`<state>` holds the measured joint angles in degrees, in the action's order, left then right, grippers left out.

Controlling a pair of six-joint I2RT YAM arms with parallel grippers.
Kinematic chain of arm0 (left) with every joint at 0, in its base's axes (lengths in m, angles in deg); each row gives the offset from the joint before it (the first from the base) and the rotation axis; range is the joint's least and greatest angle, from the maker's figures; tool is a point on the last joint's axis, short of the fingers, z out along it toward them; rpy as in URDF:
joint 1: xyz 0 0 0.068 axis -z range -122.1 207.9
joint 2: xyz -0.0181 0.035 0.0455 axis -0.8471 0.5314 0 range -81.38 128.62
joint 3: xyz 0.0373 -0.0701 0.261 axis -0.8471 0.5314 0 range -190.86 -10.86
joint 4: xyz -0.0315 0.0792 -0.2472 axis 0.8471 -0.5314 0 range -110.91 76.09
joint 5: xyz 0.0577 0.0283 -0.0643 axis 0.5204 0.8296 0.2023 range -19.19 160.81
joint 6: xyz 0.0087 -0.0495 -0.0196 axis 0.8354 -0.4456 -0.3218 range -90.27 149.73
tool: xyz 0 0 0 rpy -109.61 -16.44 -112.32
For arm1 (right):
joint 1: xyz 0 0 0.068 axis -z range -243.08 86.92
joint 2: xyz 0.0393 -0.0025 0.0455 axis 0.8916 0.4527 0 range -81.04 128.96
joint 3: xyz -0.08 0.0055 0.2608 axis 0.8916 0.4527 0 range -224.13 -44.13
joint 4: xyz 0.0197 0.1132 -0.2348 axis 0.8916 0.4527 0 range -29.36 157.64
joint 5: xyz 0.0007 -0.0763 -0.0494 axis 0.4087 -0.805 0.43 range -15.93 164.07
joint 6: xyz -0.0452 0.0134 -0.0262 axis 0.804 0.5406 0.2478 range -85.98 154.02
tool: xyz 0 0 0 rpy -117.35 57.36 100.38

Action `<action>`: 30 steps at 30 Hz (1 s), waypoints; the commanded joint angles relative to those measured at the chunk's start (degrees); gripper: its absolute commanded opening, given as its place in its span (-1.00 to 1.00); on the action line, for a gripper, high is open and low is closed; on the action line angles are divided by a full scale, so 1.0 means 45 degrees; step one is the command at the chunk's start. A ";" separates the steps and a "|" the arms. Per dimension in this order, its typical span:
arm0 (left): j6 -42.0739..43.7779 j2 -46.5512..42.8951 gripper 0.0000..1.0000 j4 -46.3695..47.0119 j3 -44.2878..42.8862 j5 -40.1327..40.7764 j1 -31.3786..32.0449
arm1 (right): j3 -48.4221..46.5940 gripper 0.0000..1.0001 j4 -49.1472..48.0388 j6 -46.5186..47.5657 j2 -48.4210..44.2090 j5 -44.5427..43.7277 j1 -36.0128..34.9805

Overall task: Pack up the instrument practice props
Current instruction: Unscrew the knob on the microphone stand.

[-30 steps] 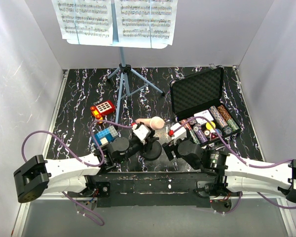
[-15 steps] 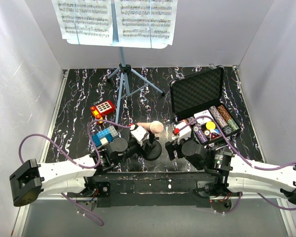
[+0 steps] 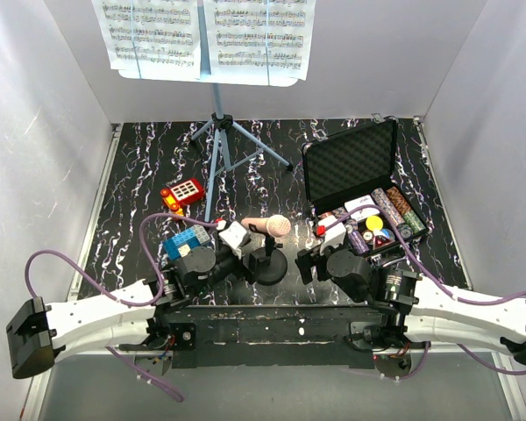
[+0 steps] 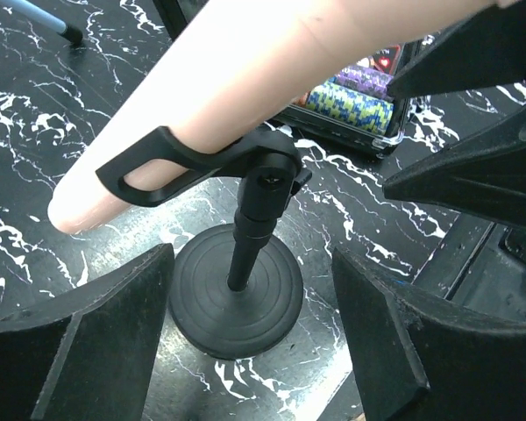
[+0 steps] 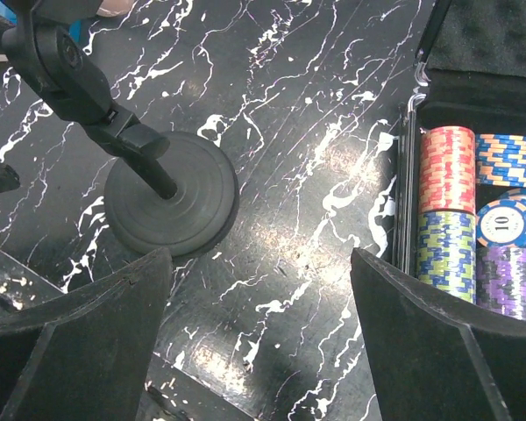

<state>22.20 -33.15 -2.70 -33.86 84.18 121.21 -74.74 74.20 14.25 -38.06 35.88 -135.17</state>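
Flanking microphone stand [image 4: 254, 197], left claw [image 4: 250, 294] raised, spread apart; right claw [image 5: 259, 272] spread apart beside chip case [image 5: 500, 53].

Your booth: a black marbled tabletop [image 3: 140, 167], boxed in white.
You face a plain far wall [image 3: 368, 61], with a left wall [image 3: 35, 132] and a right wall [image 3: 491, 114] at the sides; white veins streak the dark top under soft, even light.
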 commanded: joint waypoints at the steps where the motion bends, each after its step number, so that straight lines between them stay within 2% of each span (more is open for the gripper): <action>1: -0.1448 -0.0249 0.46 -0.0400 -0.0279 0.0760 0.0072 | -0.0209 0.81 -0.0084 -0.0918 -0.0138 -0.0243 0.0220; 7: -0.3325 0.0531 0.46 0.1160 -0.0005 0.1502 0.0072 | -0.0326 0.81 -0.0201 -0.1349 -0.0254 -0.0086 0.0494; 14: -0.3580 0.2094 0.42 0.1865 -0.0786 0.0838 0.0111 | -0.0288 0.81 0.0130 -0.1446 -0.0606 -0.0164 0.0533; 20: -0.3932 0.2193 0.41 0.2724 -0.0650 0.2087 0.0170 | -0.0093 0.81 0.0209 -0.1778 -0.0860 -0.0164 0.0552; 24: -0.3796 0.2387 0.40 0.2999 -0.0785 0.2303 0.0170 | -0.0014 0.81 0.0287 -0.1837 -0.0938 -0.0223 0.0533; 27: -0.3718 0.2622 0.32 0.2999 -0.0923 0.2342 0.0170 | 0.0044 0.81 0.0267 -0.1876 -0.0997 -0.0243 0.0572; 30: -0.3562 0.2701 0.16 0.3038 -0.0884 0.2323 0.0189 | 0.0064 0.81 0.0345 -0.1915 -0.1055 -0.0262 0.0572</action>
<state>5.28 -21.26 9.12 -36.05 92.94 121.75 -74.52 75.80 7.10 -41.88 35.92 -132.84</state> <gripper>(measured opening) 0.623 0.906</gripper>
